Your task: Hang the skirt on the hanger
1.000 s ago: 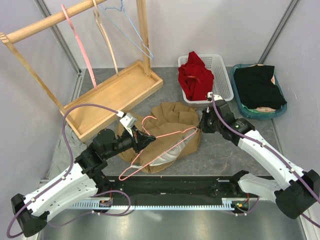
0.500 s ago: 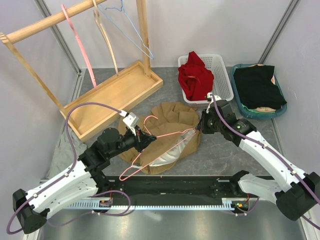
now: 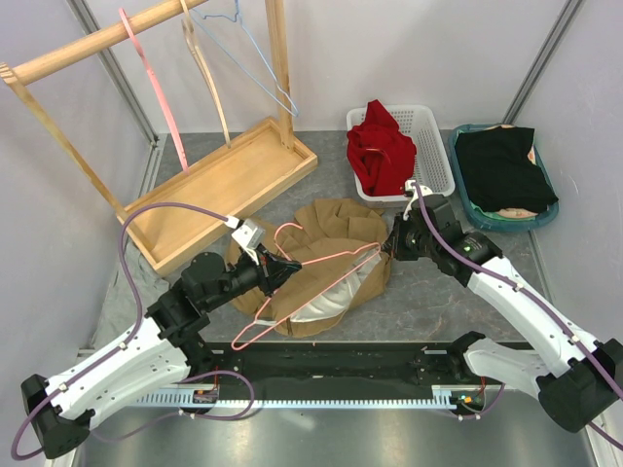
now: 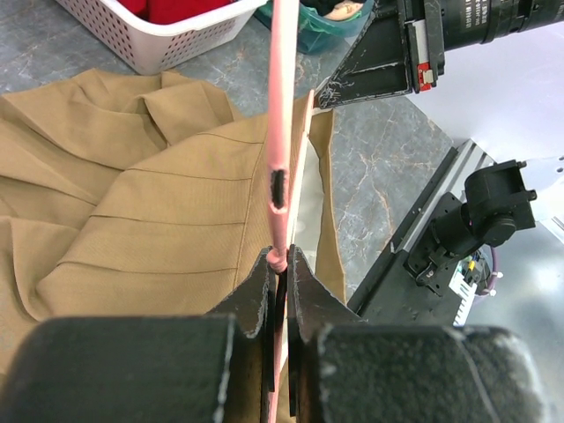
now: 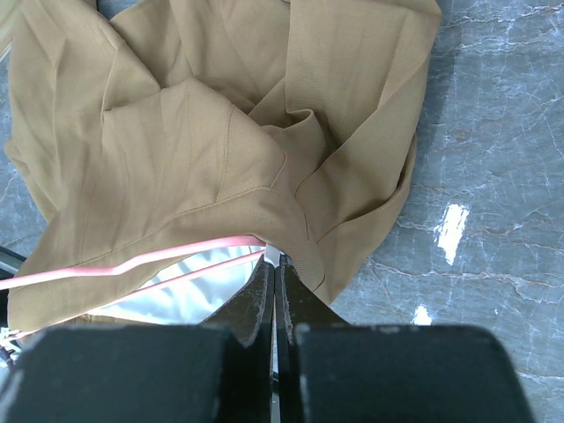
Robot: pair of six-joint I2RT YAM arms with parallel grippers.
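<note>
Two arms split work. Left jaws pressed together on pink hanger (image 4: 284, 106) at wire near neck, steadying it across tan skirt (image 3: 336, 224). Right jaws pinch skirt waistband edge just beside hanger's far tip. Skirt lies crumpled on worktop (image 3: 438, 292) between arms, white lining (image 3: 326, 297) showing at opening. Probable purpose: edge held up so hanger tip can enter waist. Judged stage: threading under way, skirt not yet hung. Risk: fabric slipping off thin wire
</note>
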